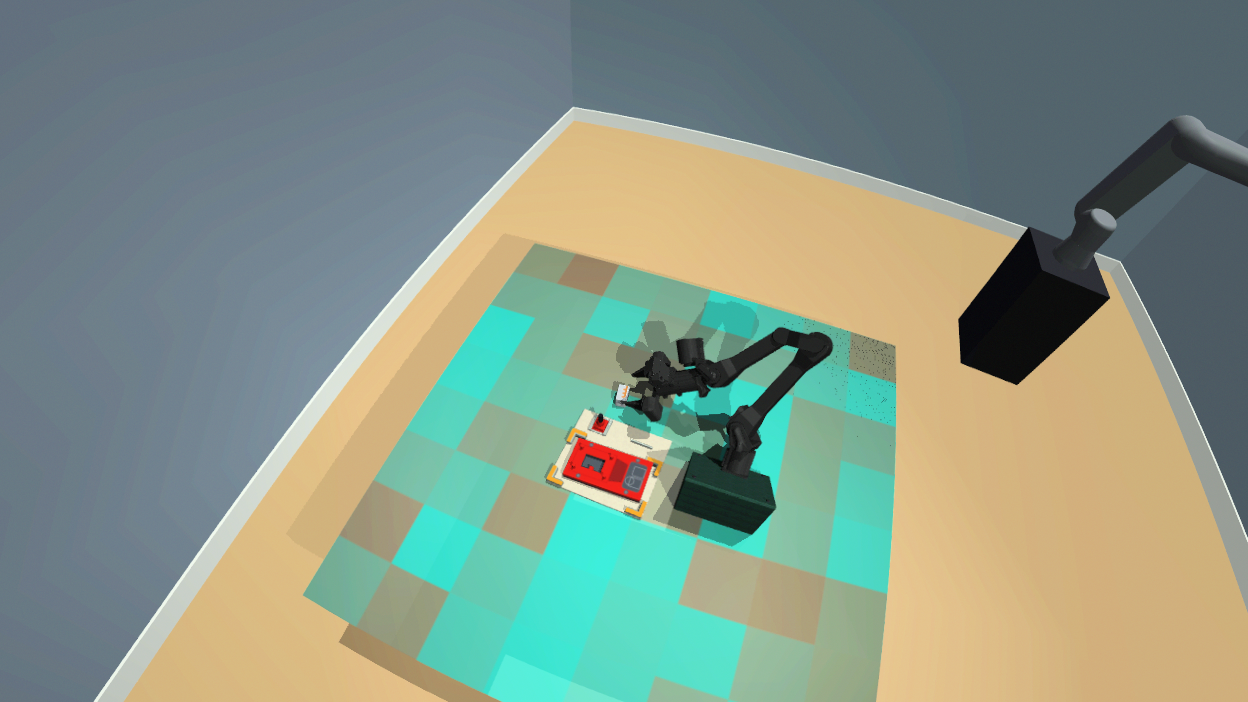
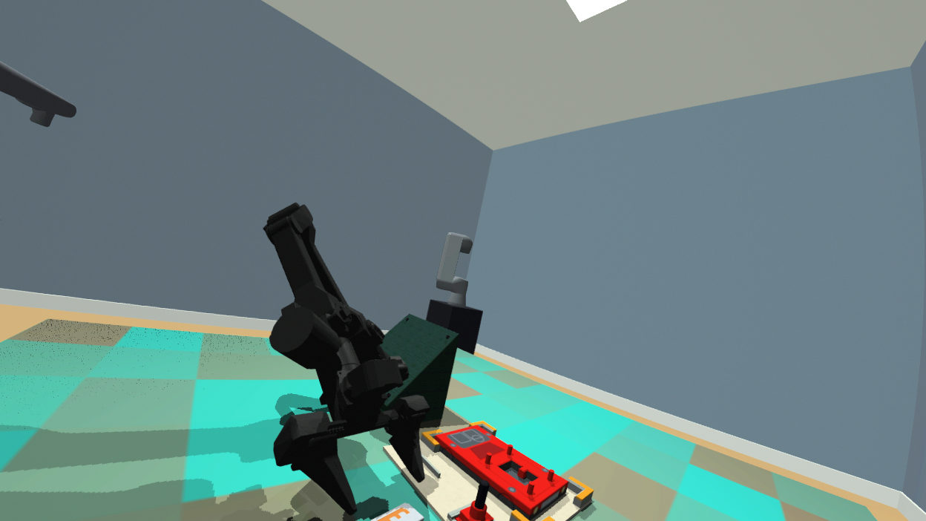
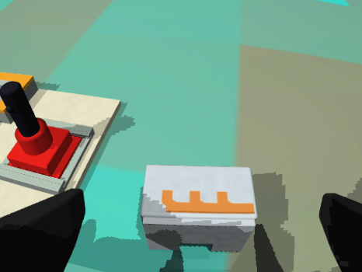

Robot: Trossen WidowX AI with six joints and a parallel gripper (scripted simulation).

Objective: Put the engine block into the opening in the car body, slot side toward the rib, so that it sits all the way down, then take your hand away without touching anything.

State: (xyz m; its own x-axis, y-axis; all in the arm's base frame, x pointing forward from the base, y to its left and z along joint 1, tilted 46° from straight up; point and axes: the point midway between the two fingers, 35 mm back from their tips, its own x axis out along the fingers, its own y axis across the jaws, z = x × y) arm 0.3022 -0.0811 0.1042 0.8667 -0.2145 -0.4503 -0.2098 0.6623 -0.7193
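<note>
The engine block (image 1: 621,394) (image 2: 398,513) (image 3: 198,194) is light grey with an orange mark on top and a notch low on its near side in the wrist view. It is outside the car body; I cannot tell whether it rests flat on the mat. My gripper (image 1: 630,388) (image 2: 386,495) (image 3: 205,204) is open wide, one finger on each side of the block, with a gap on both sides. The red car body (image 1: 610,479) (image 2: 475,463) lies on the cream board. Its opening (image 1: 594,462) (image 2: 511,467) is unfilled, with a small red rib inside.
The cream board (image 2: 447,492) (image 3: 83,99) has orange corner brackets (image 1: 553,475) (image 2: 585,492) around the car. A red base with a black stick (image 1: 599,425) (image 2: 473,513) (image 3: 39,151) stands on it near the block. The dark green box (image 1: 724,497) (image 2: 421,356) is under the arm.
</note>
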